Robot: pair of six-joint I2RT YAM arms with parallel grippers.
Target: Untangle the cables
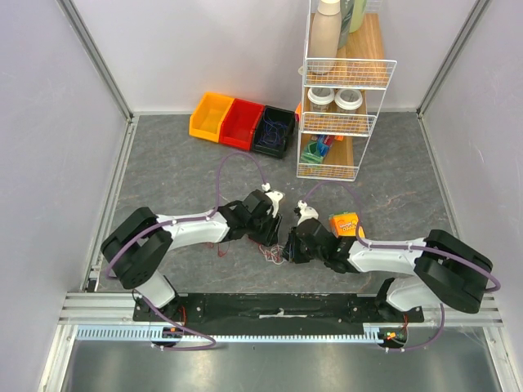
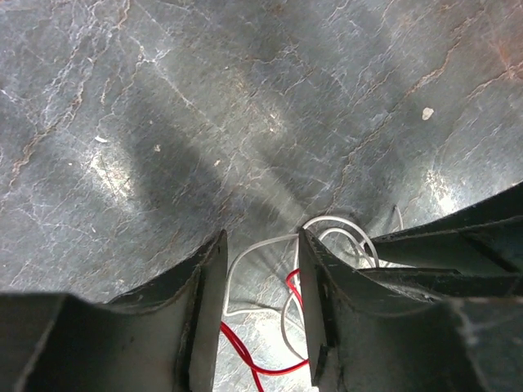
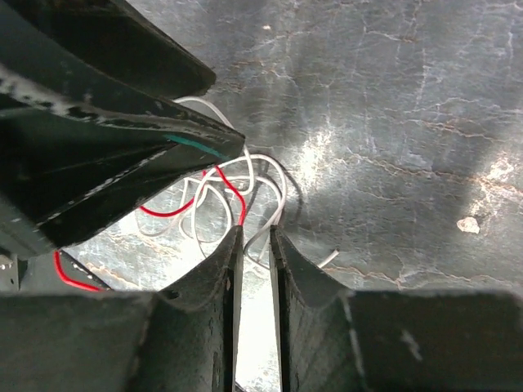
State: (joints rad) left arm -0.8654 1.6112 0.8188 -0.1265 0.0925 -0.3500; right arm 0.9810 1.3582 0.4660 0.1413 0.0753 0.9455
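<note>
In the frame's lower centre, thin, limp red-and-white wire cables [image 1: 272,254] look snag-prone; best pinch one loop. Left gripper [image 2: 261,237] apart, right gripper [image 3: 257,233] barely apart.

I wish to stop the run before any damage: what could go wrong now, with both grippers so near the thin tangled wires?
First, the left gripper straddles both the thin white wire and the thin red wire; closing there might pinch both together and tighten the tangle. Second, the right gripper works right beside the left gripper's dark fingers, so the two could bump.
</note>
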